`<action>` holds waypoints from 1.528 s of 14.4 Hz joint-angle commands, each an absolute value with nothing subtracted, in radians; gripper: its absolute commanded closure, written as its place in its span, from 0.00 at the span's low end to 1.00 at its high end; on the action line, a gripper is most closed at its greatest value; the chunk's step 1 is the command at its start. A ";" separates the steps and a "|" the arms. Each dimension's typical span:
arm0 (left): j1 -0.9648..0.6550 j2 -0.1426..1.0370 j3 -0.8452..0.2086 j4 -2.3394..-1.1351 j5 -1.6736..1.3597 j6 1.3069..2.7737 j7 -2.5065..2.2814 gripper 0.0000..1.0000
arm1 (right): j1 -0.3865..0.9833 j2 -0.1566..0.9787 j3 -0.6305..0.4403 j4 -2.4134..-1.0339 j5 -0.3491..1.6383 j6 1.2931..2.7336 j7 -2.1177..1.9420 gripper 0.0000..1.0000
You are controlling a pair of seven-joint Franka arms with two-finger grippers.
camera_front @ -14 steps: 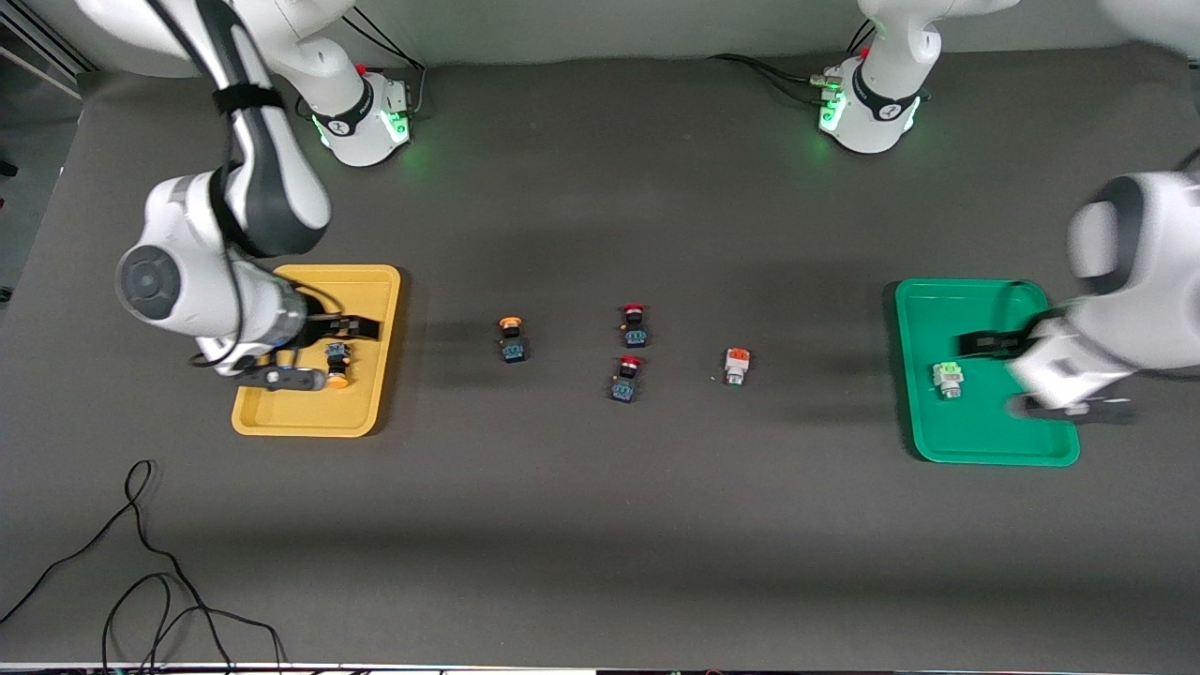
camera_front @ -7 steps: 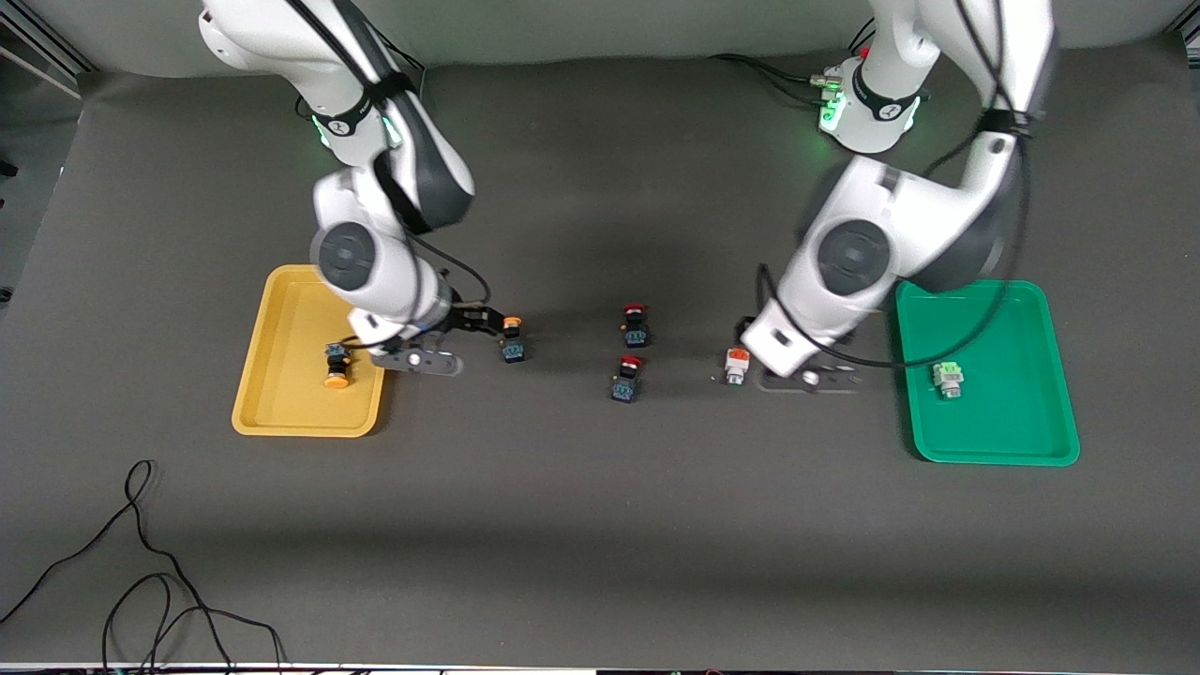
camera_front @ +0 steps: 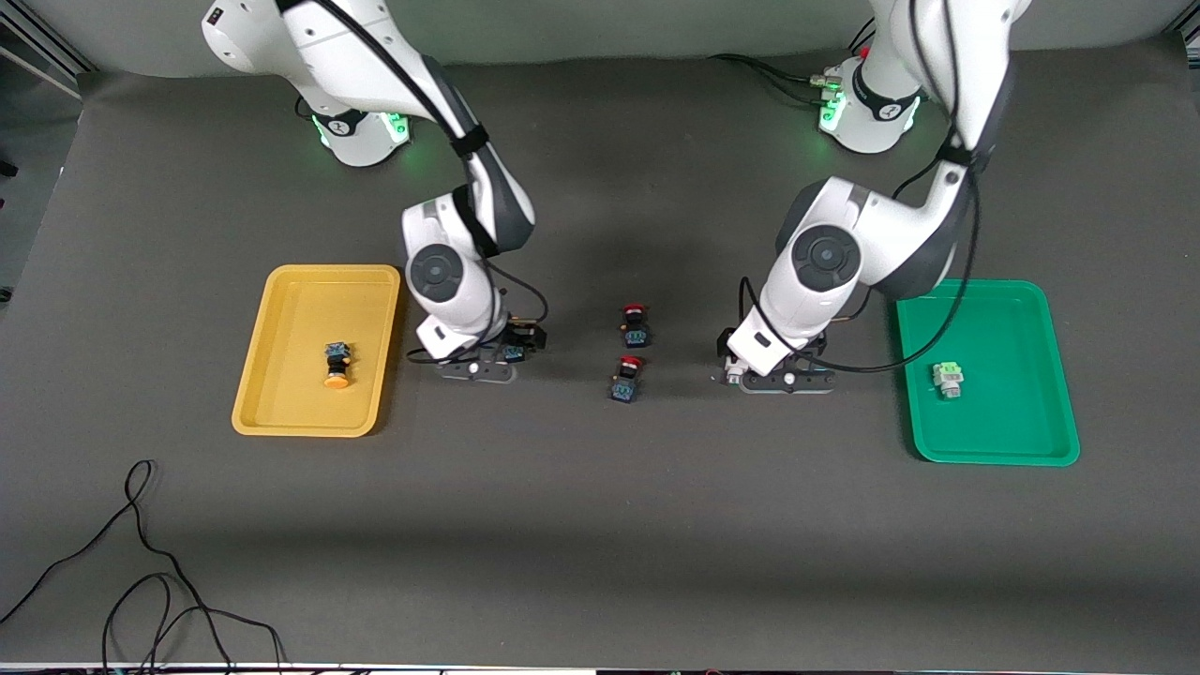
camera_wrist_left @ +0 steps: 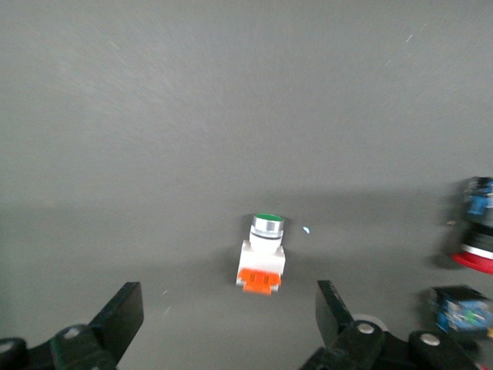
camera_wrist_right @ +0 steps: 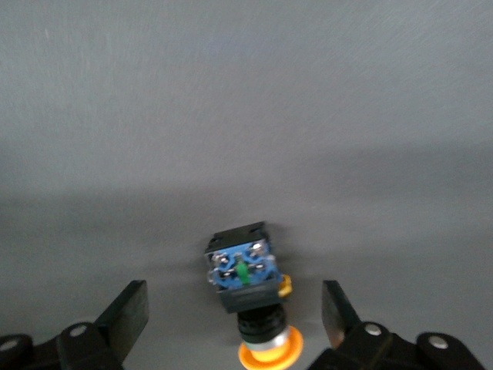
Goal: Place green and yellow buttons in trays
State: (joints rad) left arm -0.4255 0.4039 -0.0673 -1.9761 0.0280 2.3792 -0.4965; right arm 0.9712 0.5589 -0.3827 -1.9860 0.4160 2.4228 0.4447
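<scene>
On the desk (camera_front: 600,525), the yellow tray (camera_front: 281,412) holds one yellow-capped button (camera_front: 337,365). The right gripper (camera_wrist_right: 235,320) hangs spread wide over another yellow mushroom button (camera_wrist_right: 246,289). The left gripper (camera_wrist_left: 227,320), also spread, straddles a white green-capped button (camera_wrist_left: 262,254). The green tray (camera_front: 1022,431) holds a pale button (camera_front: 948,378).

1. Table cover (camera_front: 600,525): matt dark grey, cloth-like, finely textured.
2. Yellow tray (camera_front: 281,375) and green tray (camera_front: 1012,431): smooth, glossy plastic.
3. White button (camera_wrist_left: 262,253) beside red-capped buttons (camera_wrist_left: 474,250): white plastic body, shiny metal collar.
4. Gripper fingers (camera_wrist_right: 127,312): matt black.
</scene>
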 commanded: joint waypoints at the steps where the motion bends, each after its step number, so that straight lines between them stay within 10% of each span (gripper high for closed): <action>1: -0.451 0.488 -0.060 -1.982 0.020 2.485 -0.503 0.00 | 1.003 0.572 -0.394 -2.023 0.440 2.477 0.454 0.01; 2: -0.462 0.505 -0.060 -1.982 0.020 2.488 -0.503 0.00 | 1.005 0.572 -0.394 -2.049 0.440 2.502 0.448 0.08; 4: -0.471 0.517 -0.060 -1.985 0.025 2.487 -0.502 0.02 | 1.003 0.571 -0.394 -2.056 0.440 2.503 0.445 1.00; 7: -0.485 0.540 -0.060 -1.985 0.028 2.487 -0.502 0.20 | 1.005 0.548 -0.399 -2.045 0.439 2.499 0.443 1.00; 10: -0.476 0.531 -0.060 -1.985 0.026 2.468 -0.505 0.87 | 1.002 0.462 -0.437 -2.046 0.423 2.459 0.439 1.00; 16: -0.402 0.320 -0.057 -1.873 -0.050 2.078 -0.503 0.94 | 1.000 0.203 -0.736 -2.016 0.232 2.019 0.191 1.00; 22: -0.125 0.157 -0.051 -1.835 -0.060 1.795 -0.262 0.95 | 0.899 0.267 -0.965 -2.043 0.193 2.081 -0.243 1.00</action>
State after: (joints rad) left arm -0.2457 0.1808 -0.0450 -1.8086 -0.0494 1.8475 -0.3990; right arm 0.9425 0.2047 -0.9571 -2.0263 0.1952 2.0192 -0.1304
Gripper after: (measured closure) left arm 0.595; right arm 0.564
